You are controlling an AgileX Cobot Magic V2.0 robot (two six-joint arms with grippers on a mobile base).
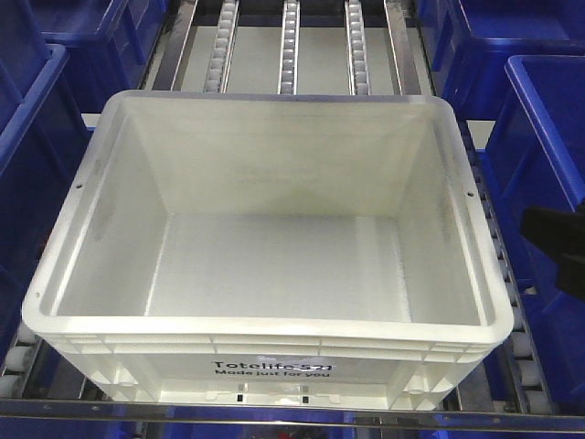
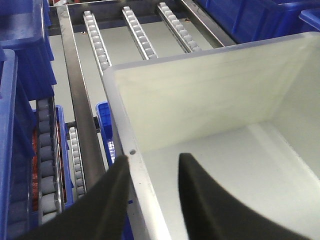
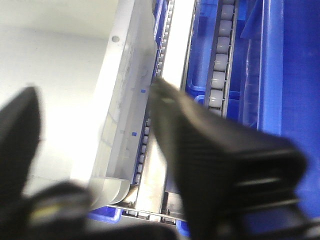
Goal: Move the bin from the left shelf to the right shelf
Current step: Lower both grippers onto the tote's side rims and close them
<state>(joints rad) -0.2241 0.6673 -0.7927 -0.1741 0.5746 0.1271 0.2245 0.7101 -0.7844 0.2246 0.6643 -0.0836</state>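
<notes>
Gleaming ribbed white bin (image 1: 274, 265) on rollers (image 1: 289, 46)

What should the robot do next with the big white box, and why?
Probably bring both end effectors to the side walls, then close them. The left end effector is lined up with the left wall of the white box but still short of it, and the right end effector is still to the right of the right wall. Both look open, so nothing grips the box yet.

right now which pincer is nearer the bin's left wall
Left. The left pincer is lined up with the left wall of the bin, still short of it; the right pincer is off to the right of the opposite wall, by blue bins.
</notes>
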